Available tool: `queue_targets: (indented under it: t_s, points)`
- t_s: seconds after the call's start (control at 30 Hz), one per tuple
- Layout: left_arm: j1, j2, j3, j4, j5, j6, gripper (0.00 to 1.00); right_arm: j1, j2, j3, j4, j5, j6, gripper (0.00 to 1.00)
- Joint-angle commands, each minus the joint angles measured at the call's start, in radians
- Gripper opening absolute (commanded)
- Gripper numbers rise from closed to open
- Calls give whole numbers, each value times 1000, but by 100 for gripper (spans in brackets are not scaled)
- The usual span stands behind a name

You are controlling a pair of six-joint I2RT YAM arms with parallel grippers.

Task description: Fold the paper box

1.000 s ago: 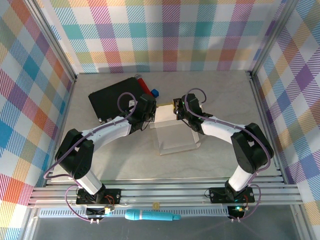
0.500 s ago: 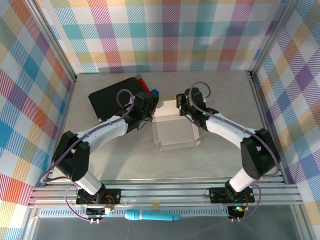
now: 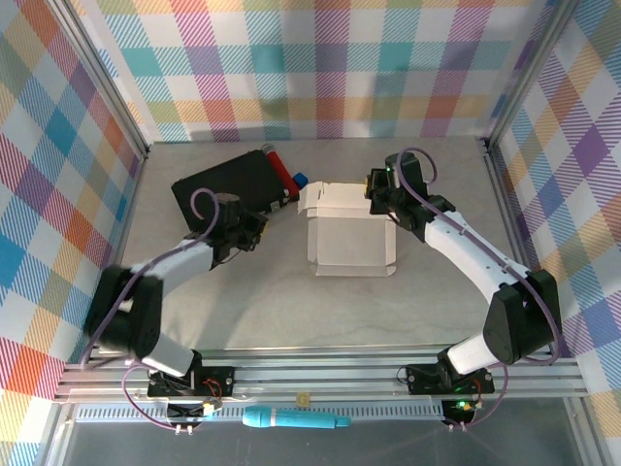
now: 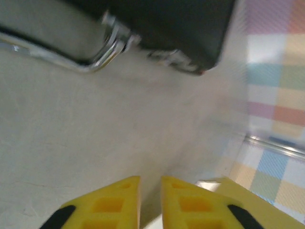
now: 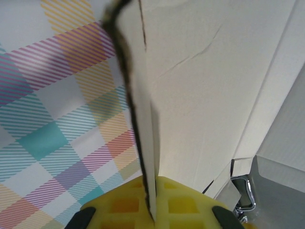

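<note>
The paper box (image 3: 344, 233) lies at the table's middle, pale side up, with flaps spread along its far edge. My right gripper (image 3: 374, 189) is at the box's far right corner, shut on a thin upright flap. In the right wrist view the yellow fingers (image 5: 190, 205) pinch that flap's edge, and the pale panel of the box (image 5: 205, 86) rises to the right of it. My left gripper (image 3: 254, 228) hangs left of the box, apart from it, just in front of the black case (image 3: 228, 189). Its jaws are almost closed with nothing between them (image 4: 150, 183).
The black case (image 4: 181, 24) with its metal handle (image 4: 95, 57) lies at the back left. A red cylinder (image 3: 279, 165) and a small blue thing (image 3: 301, 180) sit by its right edge. A teal pen (image 3: 296, 419) lies below the front rail. Checked walls stand on three sides.
My left gripper opened, pulled away leftward from the box and is closing again near the black case. My right gripper moved to the back right with the flap, and the box's far side is now raised.
</note>
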Motion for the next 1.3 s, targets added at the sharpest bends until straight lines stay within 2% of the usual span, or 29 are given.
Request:
queue_targets:
  t_s: [0.0,0.3,0.5,0.73,0.97,1.07,1.2,1.27]
  points:
    - [-22,99,72,179,157,2,14,-11,-19,34,-36,-21,55,0]
    - [-88,273,149,358,169,-92,19,-33,-44,17,-43,-29,95,0]
    - [-139,309,125,490,152,-169,19,-51,-45,2,-23,-38,110,0]
    - [-180,291,147,456,117,-143,20,-55,-35,-15,7,-58,124,0]
    - [-229,286,184,341,89,-77,20,-55,-22,-18,25,-62,134,0]
    - [-252,258,239,166,36,19,24,-55,-16,-15,26,-75,134,0]
    - [-302,224,352,-116,-88,191,23,-53,-16,-20,21,-77,137,0]
    - [-322,221,386,-193,-141,234,22,-54,-16,-22,26,-74,139,0]
